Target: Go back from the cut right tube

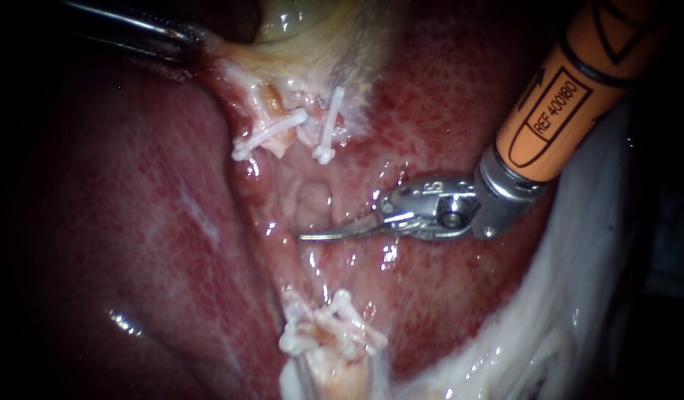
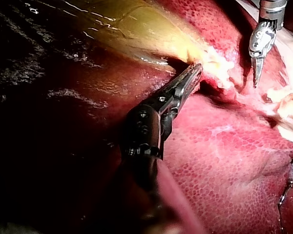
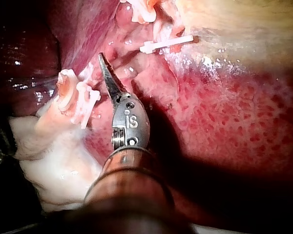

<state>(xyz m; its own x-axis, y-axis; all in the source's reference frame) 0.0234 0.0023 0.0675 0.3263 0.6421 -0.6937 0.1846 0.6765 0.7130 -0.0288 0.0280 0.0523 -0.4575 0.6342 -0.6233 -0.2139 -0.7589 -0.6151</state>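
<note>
Cut tube (image 1: 327,367), clipped — right instrument (image 1: 312,235) blades together; left instrument (image 1: 187,41) tight on gallbladder (image 1: 319,37).

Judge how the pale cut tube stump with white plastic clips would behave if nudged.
Probably floppy: the pale cut tube stump lies slumped on soft white tissue. Likely slippery, since it glistens wet. Its white plastic clips may snag a passing tip.

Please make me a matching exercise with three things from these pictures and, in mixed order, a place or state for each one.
1. Left instrument, dark slender jaws
2. Right instrument, orange shaft, curved blades
3. Two white plastic clips

a. shut, holding nothing, above the lower clipped tube end
b. close below the yellowish gallbladder
c. shut on pale tissue

Pairs: 1-c, 2-a, 3-b
</note>
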